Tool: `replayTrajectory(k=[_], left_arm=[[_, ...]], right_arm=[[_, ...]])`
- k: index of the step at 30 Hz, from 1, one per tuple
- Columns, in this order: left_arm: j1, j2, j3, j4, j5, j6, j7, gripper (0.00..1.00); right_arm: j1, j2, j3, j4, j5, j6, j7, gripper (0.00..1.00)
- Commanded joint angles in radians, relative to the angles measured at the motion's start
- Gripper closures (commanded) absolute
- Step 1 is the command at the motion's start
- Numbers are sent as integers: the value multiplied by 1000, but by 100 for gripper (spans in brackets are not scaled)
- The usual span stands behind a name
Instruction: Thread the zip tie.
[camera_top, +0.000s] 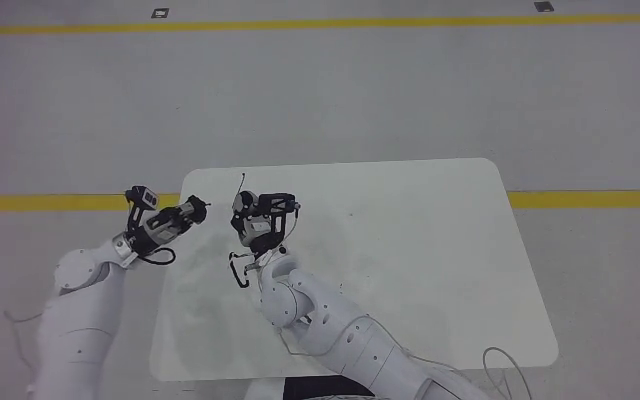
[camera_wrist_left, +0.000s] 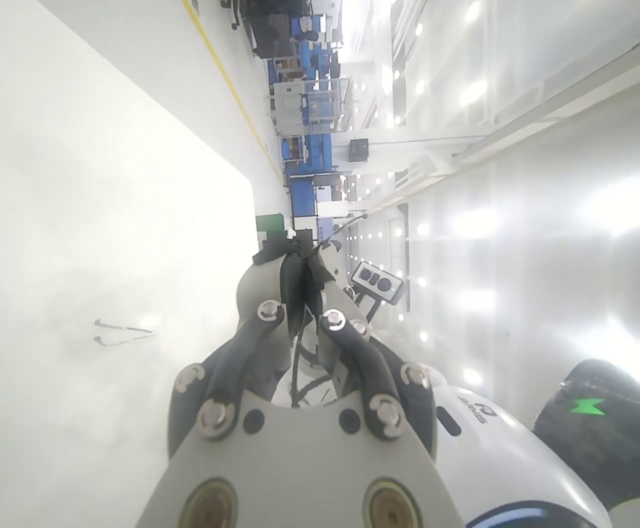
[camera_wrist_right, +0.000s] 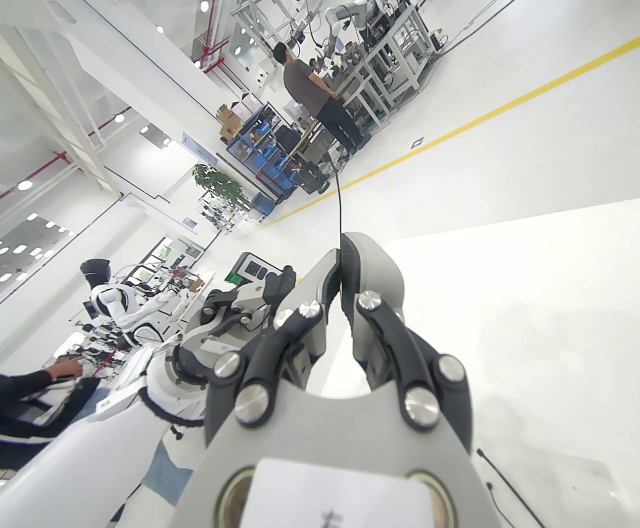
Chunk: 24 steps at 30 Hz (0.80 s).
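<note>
A thin black zip tie (camera_wrist_right: 339, 200) stands straight out of my right gripper (camera_wrist_right: 342, 260), which is shut on its lower part. From above, that gripper (camera_top: 243, 203) hangs over the table's back left part, and the tie's tip (camera_top: 243, 182) points to the far edge. My left gripper (camera_wrist_left: 299, 260) is shut, and a small dark end sticks out from between its pads. It (camera_top: 202, 209) hovers at the table's left edge, a short way left of the right gripper, pointing toward it. Beyond the left fingertips, the right gripper's tie (camera_wrist_left: 350, 223) shows as a thin line.
The white table (camera_top: 420, 260) has rounded corners and wide bare room to the right. Something thin and black lies on it beside the right wrist. A yellow floor line (camera_top: 560, 199) runs behind the table.
</note>
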Motion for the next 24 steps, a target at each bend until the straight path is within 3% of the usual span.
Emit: replayTrajectory(k=[1, 7, 13, 24], left_arm=[[-11, -13, -16, 16, 9, 0, -29, 100], [-32, -50, -65, 47, 55, 0, -113, 100], [-32, -75, -85, 50, 93, 0, -113, 100], [-7, -100, -104, -12, 110, 0, -113, 100]], right_arm=[[0, 0, 0, 0, 0, 0, 0, 100], [0, 0, 0, 0, 0, 0, 0, 100], [0, 0, 0, 0, 0, 0, 0, 100], [0, 0, 0, 0, 0, 0, 0, 100]])
